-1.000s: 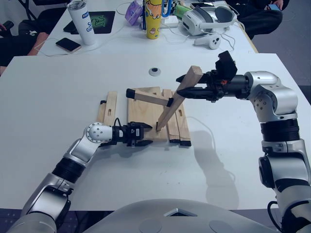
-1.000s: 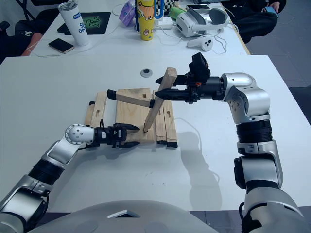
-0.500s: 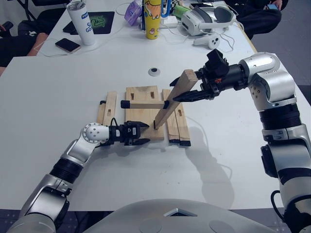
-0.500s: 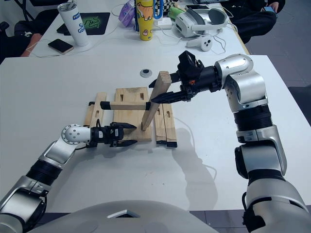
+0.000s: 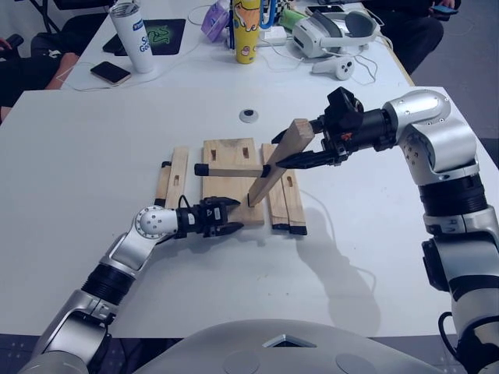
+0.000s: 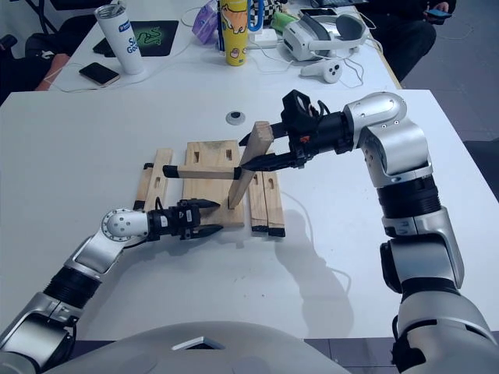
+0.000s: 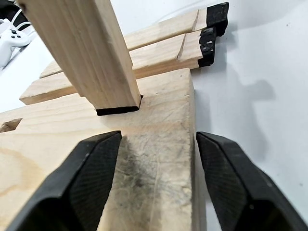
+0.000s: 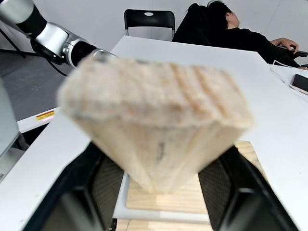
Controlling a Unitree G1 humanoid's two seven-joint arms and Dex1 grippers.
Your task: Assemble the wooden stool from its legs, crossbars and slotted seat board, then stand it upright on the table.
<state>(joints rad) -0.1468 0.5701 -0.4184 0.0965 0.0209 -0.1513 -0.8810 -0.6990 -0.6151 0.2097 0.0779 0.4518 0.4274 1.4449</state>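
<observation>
Right claw (image 5: 287, 153): clamped on the upper part of a tilted leg (image 5: 265, 181) whose crossbar (image 5: 230, 169) juts left, the leg's lower end seated at a slot near the near right corner of the seat board (image 5: 226, 152), which lies flat on the surface (image 5: 93, 148). Left claw (image 5: 226, 217): spread wide, straddling the board's near edge just beside that slot. Handling advice: pin the board with the left claw first, then rock the leg upright and press straight down, since a slanted push would likely jam it.
</observation>
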